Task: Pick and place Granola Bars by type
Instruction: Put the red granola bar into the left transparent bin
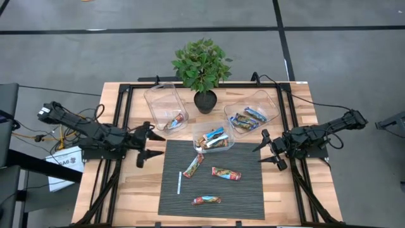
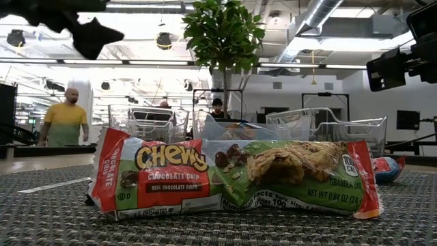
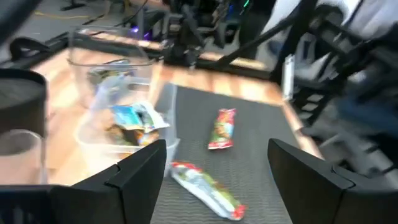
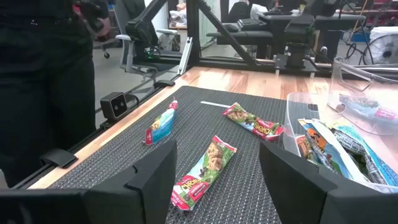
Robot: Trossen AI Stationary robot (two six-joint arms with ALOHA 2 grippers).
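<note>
Three granola bars lie flat on the dark mat (image 1: 212, 190): one at its far left (image 1: 193, 165), one near its middle (image 1: 226, 173), one toward its near edge (image 1: 206, 200). More bars lie in three clear tubs: one (image 1: 177, 120) in the left tub (image 1: 163, 101), several in the middle tub (image 1: 213, 137), blue ones in the right tub (image 1: 252, 113). My left gripper (image 1: 149, 142) hovers open at the mat's left edge, its fingers level and pointing over the mat (image 3: 217, 162). My right gripper (image 1: 264, 152) stands open at the mat's right edge (image 4: 217, 158).
A thin white stick (image 1: 180, 183) lies on the mat's left part. A potted plant (image 1: 202, 66) stands at the table's far edge, behind the tubs. Black frame rails (image 1: 120, 120) run along both table sides. People (image 2: 65, 116) stand in the room beyond.
</note>
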